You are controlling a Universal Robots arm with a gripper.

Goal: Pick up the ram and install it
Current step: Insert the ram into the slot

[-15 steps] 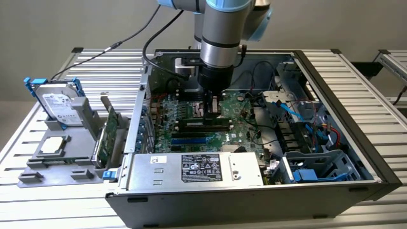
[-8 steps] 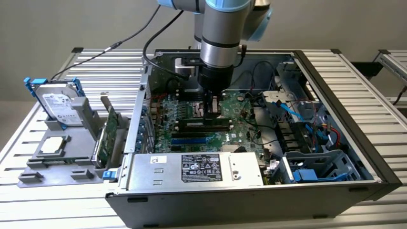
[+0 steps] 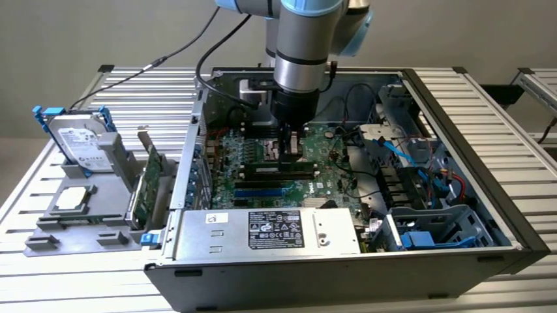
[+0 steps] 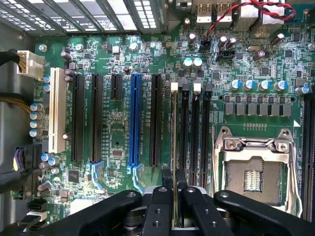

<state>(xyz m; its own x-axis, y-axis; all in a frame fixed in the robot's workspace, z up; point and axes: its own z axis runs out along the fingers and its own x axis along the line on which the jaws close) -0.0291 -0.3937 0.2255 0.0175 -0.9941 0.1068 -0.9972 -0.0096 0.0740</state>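
Observation:
The ram (image 4: 174, 132) appears edge-on as a thin green strip, gripped between my black fingers (image 4: 158, 201). My gripper (image 4: 174, 194) is shut on its middle. The stick runs along the leftmost black memory slot (image 4: 183, 128), next to the CPU socket (image 4: 253, 172); whether it is seated or just above the slot is unclear. In the exterior view my gripper (image 3: 291, 149) reaches straight down into the open computer case (image 3: 513, 241) over the motherboard (image 3: 235, 153), with the ram (image 3: 278, 171) under it as a dark bar.
A blue expansion slot (image 4: 134, 120), black slots and a white slot (image 4: 57, 110) lie beside the memory slots. Outside the case, a grey holder (image 3: 52, 228) carries the silver hard drive (image 3: 83, 140) and a green expansion card (image 3: 150, 186). The power supply (image 3: 270, 228) fills the case front.

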